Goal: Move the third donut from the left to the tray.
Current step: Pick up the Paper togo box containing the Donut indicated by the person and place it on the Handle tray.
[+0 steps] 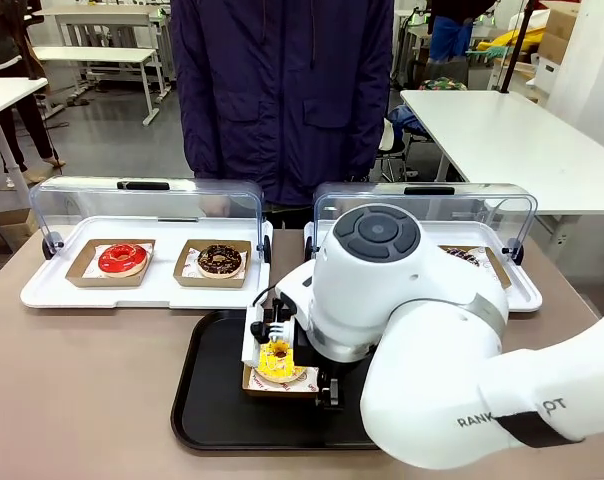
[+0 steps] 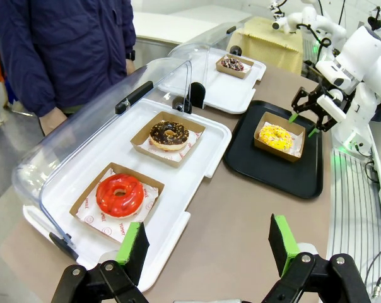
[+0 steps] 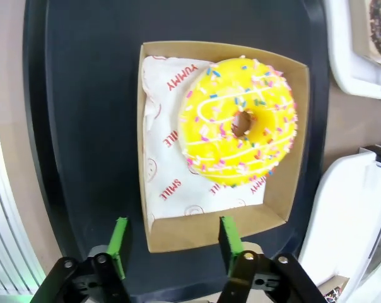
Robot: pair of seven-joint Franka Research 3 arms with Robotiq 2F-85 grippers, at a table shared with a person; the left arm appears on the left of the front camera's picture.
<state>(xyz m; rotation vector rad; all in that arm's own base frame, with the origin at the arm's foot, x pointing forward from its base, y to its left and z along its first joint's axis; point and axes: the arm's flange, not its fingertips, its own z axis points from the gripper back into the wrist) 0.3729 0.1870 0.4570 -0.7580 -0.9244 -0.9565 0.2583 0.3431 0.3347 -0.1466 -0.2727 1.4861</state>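
The third donut [image 3: 238, 120], yellow-iced with coloured sprinkles, lies in its brown cardboard holder [image 3: 178, 237] on the black tray [image 3: 83, 126]. My right gripper [image 3: 173, 240] hovers open just over the holder's near edge, its green pads [image 3: 120, 243] spread and holding nothing. From the front, the donut [image 1: 275, 362] sits on the tray [image 1: 207, 400] under the right gripper [image 1: 272, 335]. In the left wrist view, the donut [image 2: 275, 136] rests on the tray [image 2: 266, 170] with the right gripper [image 2: 310, 113] beside it. My left gripper [image 2: 208, 246] stands open above the bare table.
A white tray [image 1: 52, 290] with a raised clear lid holds a red donut [image 1: 122, 259] and a chocolate donut [image 1: 220, 261]. A second lidded white tray [image 1: 517, 290] at the right holds another dark donut [image 2: 232, 64]. A person stands at the far edge.
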